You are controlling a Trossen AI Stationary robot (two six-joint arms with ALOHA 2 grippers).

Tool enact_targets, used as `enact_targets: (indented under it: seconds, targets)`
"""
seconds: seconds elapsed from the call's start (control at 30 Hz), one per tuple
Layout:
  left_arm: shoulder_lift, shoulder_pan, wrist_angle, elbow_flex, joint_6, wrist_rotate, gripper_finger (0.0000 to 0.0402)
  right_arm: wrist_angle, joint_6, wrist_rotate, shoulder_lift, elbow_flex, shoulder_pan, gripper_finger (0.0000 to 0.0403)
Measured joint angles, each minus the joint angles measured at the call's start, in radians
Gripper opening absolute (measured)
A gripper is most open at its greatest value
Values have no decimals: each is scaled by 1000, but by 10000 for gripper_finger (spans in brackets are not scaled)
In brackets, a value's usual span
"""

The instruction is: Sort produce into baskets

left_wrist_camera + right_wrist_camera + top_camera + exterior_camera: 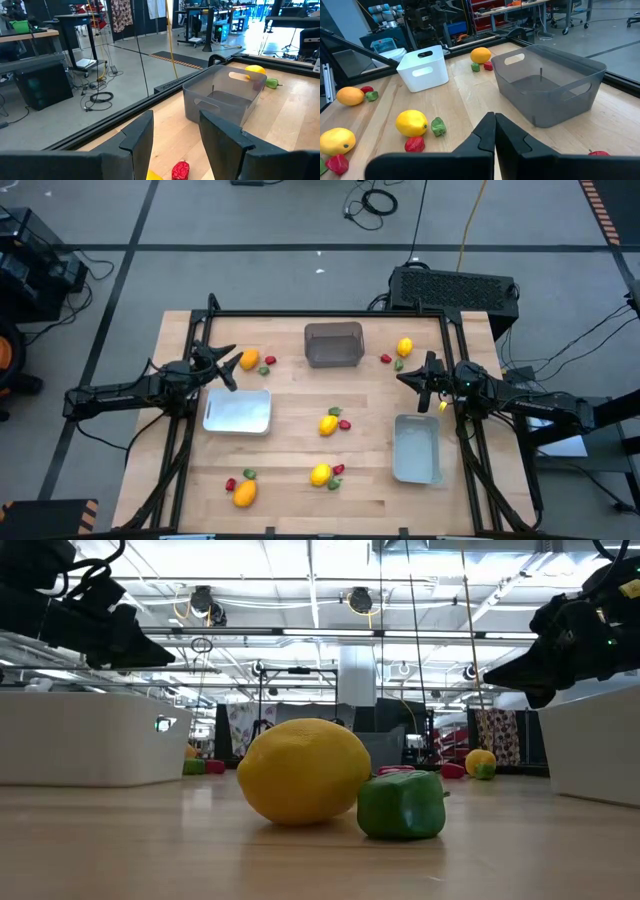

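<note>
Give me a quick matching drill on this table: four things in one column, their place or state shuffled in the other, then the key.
Things:
1. dark grey basket
2. left gripper
3. right gripper
4. white basket near the left arm

Places or states:
A. fingers pressed together, holding nothing
B. at the far edge of the table, in the middle
C. fingers apart, above the orange fruit
D. just on the near side of the left gripper

Pairs: 1-B, 2-C, 3-A, 4-D
</note>
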State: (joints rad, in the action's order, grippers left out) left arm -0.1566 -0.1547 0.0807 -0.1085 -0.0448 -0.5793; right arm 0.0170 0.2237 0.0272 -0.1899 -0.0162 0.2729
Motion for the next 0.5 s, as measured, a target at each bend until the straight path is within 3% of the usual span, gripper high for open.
enact_targets:
  seconds: [0.3, 0.5]
  targets:
    - [0, 0, -5, 0, -8, 0, 166, 28, 0, 0, 0, 0, 0, 0]
    - [0, 0, -14, 0, -365, 50, 166, 181, -16, -2, 0, 0, 0, 0]
